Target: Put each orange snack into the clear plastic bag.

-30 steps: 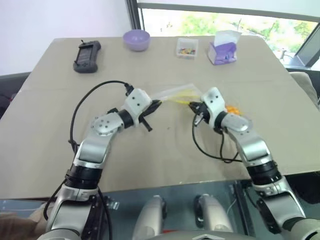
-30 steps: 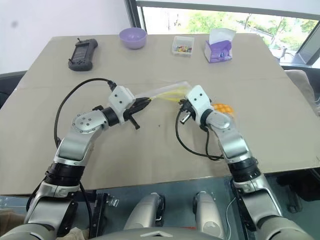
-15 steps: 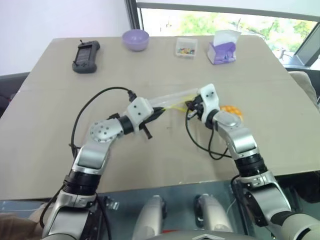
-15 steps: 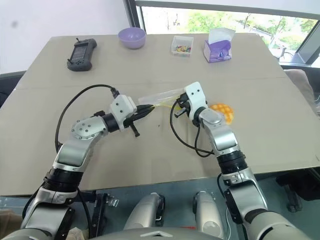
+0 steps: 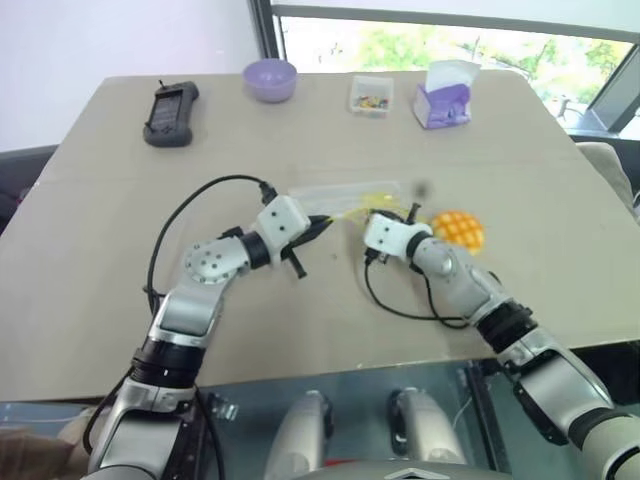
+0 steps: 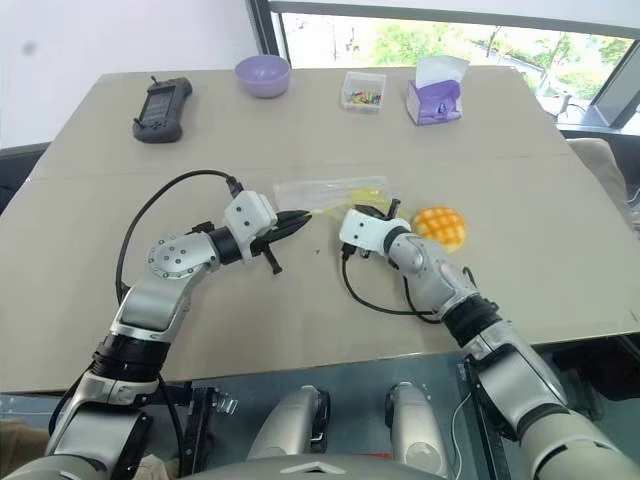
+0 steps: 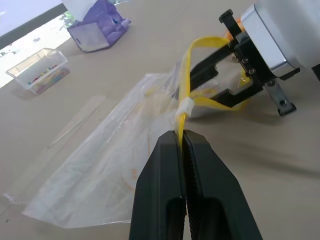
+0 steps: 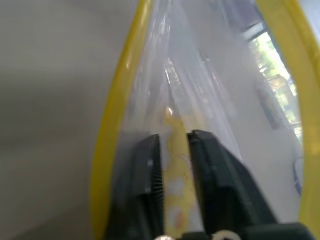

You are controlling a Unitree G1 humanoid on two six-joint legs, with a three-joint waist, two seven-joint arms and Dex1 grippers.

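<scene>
The clear plastic bag [image 5: 335, 194] lies on the table between my two grippers, its yellow seal strip [image 7: 186, 85] looped open at the mouth. My left gripper [image 7: 181, 136] is shut on that strip at the mouth's near end. My right gripper [image 7: 194, 96] is open, with its fingers [image 8: 150, 165] spread inside the yellow loop of the mouth. The orange snack [image 5: 458, 228], round with a criss-cross grid on top, rests on the table just to the right of the right gripper, outside the bag.
Along the far edge stand a black handheld controller [image 5: 172, 108], a purple bowl [image 5: 272, 78], a small clear box of colourful bits [image 5: 372, 95] and a purple tissue box [image 5: 445, 100]. The table's front edge [image 5: 330, 365] runs below both arms.
My right gripper has rolled, sunk toward the table and gone from shut to open at the bag's mouth. The bag now lies flatter. My left gripper has kept its grip and place.
</scene>
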